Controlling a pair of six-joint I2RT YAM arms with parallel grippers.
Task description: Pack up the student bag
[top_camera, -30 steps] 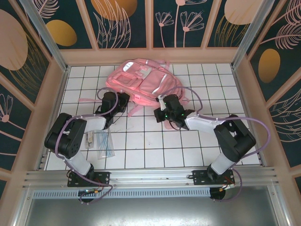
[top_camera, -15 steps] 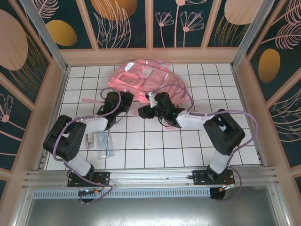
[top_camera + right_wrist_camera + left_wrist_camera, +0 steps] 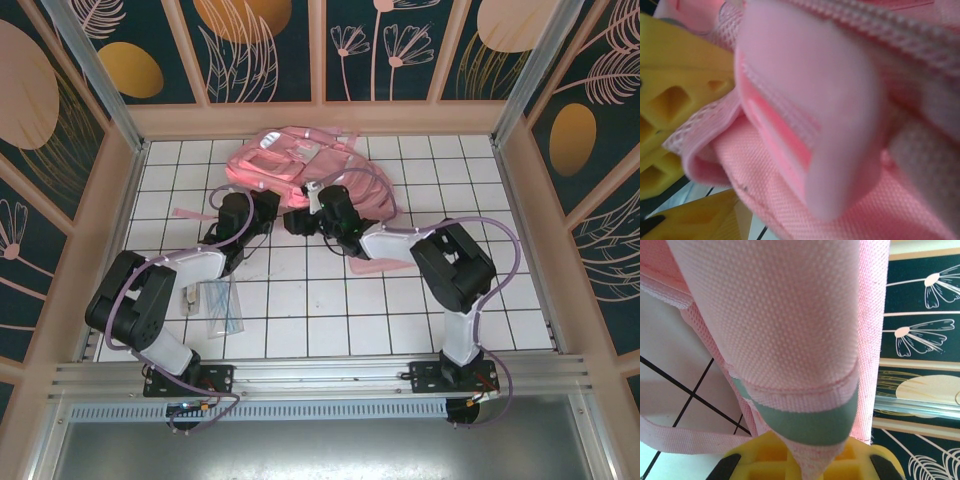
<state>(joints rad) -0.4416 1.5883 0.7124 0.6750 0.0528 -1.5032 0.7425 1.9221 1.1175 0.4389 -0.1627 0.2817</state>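
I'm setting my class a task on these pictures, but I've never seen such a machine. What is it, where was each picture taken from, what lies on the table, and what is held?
These are two robot arms bolted at the near edge of a tiled table, each ending in a two-finger gripper. The wide picture comes from a camera above and behind them; the two close-ups come from cameras on their wrists. On the table lie a pink student bag and, beside the left arm, a clear plastic packet. The left gripper is shut on an edge of the bag. The right gripper is open, its yellow fingers apart around a fold of the bag.
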